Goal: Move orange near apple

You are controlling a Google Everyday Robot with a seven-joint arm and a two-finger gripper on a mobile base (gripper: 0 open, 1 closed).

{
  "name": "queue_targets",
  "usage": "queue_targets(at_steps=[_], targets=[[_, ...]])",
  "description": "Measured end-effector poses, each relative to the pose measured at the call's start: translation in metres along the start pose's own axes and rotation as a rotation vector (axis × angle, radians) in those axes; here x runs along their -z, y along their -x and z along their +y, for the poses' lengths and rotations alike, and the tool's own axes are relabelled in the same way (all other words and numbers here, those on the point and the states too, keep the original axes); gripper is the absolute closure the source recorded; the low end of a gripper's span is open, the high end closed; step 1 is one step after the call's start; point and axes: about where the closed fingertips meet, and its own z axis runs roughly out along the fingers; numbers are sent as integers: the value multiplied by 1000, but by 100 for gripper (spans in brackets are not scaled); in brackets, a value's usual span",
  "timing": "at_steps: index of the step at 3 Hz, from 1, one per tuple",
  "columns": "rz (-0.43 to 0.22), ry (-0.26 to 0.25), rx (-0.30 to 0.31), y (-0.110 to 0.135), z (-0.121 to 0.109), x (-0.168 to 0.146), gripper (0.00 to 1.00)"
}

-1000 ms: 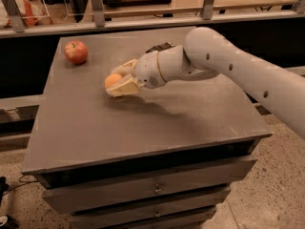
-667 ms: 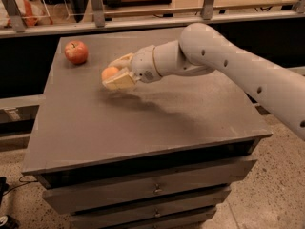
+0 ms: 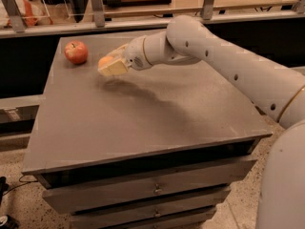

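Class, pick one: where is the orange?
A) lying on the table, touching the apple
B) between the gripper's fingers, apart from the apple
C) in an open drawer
B: the gripper clasps the orange in its fingers, with a gap to the apple.

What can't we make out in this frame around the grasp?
Camera view only:
- orange: mostly covered by the end effector gripping it above the table, beside the apple, apart from it.
- Far-side grip contact: behind the orange.
- arm: base cut off by right edge.
- Height above table: one view, only a shadow to judge.
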Motion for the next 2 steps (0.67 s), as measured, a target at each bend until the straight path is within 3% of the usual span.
queue_targets(at_steps=[1,2], targets=[[-34,-36,-48,4,-24,-13,100],[-54,-63,-60,9,-41,-26,100]])
